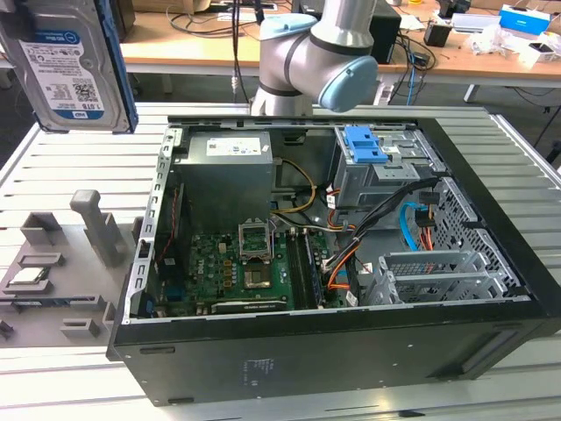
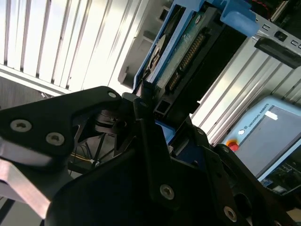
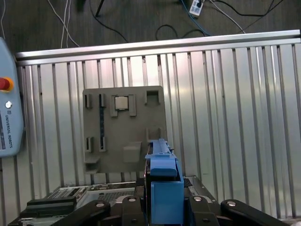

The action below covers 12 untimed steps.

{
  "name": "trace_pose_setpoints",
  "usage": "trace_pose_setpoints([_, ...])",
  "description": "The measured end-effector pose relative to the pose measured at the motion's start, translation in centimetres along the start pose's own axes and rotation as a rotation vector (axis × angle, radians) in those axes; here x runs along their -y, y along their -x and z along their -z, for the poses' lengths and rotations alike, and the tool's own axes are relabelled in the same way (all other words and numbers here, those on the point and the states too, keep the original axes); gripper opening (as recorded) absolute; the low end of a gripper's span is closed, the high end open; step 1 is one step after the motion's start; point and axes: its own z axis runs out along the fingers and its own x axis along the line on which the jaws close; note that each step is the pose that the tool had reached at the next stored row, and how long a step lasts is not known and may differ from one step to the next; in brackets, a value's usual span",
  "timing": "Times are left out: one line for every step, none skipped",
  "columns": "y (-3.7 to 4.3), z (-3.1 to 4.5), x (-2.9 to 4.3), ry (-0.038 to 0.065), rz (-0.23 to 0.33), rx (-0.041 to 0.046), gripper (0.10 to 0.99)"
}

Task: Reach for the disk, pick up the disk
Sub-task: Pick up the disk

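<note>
The gripper (image 2: 153,106) is closed on the disk (image 2: 183,52), pinching it at one end by its blue frame. In the first wrist view the disk (image 3: 164,188) shows edge-on between the black fingers (image 3: 141,207). In the exterior view the disk (image 1: 74,66) hangs high in the air at the exterior view's left, with its white-and-blue label facing out. It touches nothing below it. It is well apart from the open computer case (image 1: 491,333), and it hangs above the grey parts tray (image 3: 141,127) that lies on the ribbed metal table (image 3: 235,117). A small square chip (image 3: 121,102) sits in one slot of that tray. I think the reaching is done and the picking up looks just about done too. Any move from here calls for a tight hold and a slow, smooth arm (image 1: 307,48), because the disk is held at one end and could slip or tip.
</note>
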Motion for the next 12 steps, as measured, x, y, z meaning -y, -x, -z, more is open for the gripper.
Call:
trace_pose_setpoints([0.05, 0.02, 0.59, 0.0, 0.0, 0.0, 0.365])
trace_pose_setpoints([0.09, 0.03, 1.02, 0.0, 0.0, 0.0001, 0.365])
trace_pose_setpoints([0.13, 0.05, 1.53, 0.0, 0.0, 0.0001, 0.365])
trace_pose_setpoints([0.16, 0.07, 1.94, 0.0, 0.0, 0.0, 0.365])
trace_pose_setpoints([0.18, 0.09, 2.23, 0.0, 0.0, 0.0, 0.365])
trace_pose_setpoints([0.23, 0.11, 2.81, 0.0, 0.0, 0.0, 0.365])
trace_pose_setpoints([0.27, 0.12, 3.26, 0.0, 0.0, 0.0001, 0.365])
trace_pose_setpoints([0.29, 0.13, 3.55, 0.0, 0.0, 0.0001, 0.365])
trace_pose_setpoints([0.31, 0.14, 3.81, 0.0, 0.0, 0.0, 0.365])
trace_pose_setpoints([0.34, 0.16, 4.25, 0.0, 0.0, 0.0001, 0.365])
trace_pose_setpoints([0.37, 0.17, 4.56, 0.0, 0.0, 0.0, 0.365])
trace_pose_setpoints([0.39, 0.19, 4.86, 0.0, 0.0, 0.0001, 0.365])
